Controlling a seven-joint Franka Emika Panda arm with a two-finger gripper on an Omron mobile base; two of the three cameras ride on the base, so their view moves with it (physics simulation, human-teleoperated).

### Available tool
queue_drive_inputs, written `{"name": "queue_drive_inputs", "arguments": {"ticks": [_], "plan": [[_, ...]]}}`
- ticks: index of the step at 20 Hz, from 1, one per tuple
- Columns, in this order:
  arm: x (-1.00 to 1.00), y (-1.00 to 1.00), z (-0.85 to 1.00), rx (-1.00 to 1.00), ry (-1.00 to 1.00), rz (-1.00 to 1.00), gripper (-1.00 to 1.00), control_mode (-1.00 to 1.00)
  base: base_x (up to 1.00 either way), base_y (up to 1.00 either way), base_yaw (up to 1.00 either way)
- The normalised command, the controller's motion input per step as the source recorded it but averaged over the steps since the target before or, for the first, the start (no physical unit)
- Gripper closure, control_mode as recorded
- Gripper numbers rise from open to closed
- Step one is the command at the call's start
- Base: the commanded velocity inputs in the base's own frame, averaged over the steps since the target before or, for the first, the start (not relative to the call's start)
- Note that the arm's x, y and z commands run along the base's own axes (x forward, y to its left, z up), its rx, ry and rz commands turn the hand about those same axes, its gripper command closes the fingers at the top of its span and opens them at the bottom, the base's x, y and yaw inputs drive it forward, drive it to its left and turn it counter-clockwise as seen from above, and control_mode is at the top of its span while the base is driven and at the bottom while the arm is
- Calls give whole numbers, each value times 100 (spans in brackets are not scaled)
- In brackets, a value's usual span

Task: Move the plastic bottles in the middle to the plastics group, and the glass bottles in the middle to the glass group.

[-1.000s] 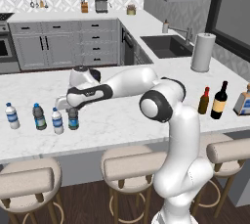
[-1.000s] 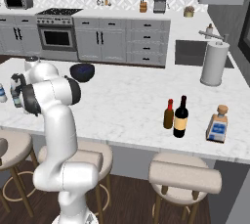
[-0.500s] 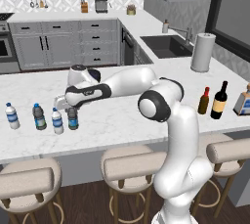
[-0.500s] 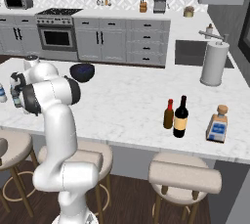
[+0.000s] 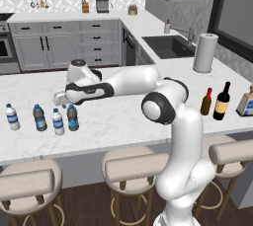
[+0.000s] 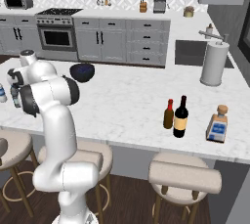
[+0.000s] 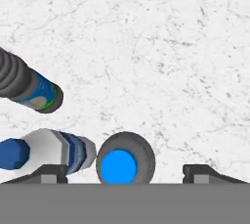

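Room: rendered kitchen, white marble table [image 5: 123,121].
Plastics group, far left: four small water bottles in a row, all upright; grey bottle [image 5: 72,117] rightmost, white bottle [image 5: 58,122] just beside it.
End effector [image 5: 64,97]: spread wide, gripping nothing, directly above grey bottle; blue cap [image 7: 118,166] between the tips, long axis vertical.
Right end: wine bottle [image 5: 222,101] beside brown bottle [image 5: 206,101] and squat bottle [image 5: 245,100].
Judgement: sorting not finished yet; lift straight up to clear.
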Motion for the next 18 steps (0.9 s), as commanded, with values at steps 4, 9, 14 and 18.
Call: {"name": "queue_drive_inputs", "arguments": {"ticks": [4, 9, 14, 18], "plan": [[-15, 0, 60, 3, -17, 0, -100, -100, 0, 0, 0], [-4, -40, 45, 0, -21, 0, -100, -100, 0, 0, 0], [0, -73, 15, 0, -8, 0, -100, -100, 0, 0, 0], [-16, -88, 11, 0, -8, 0, -100, -100, 0, 0, 0]]}}
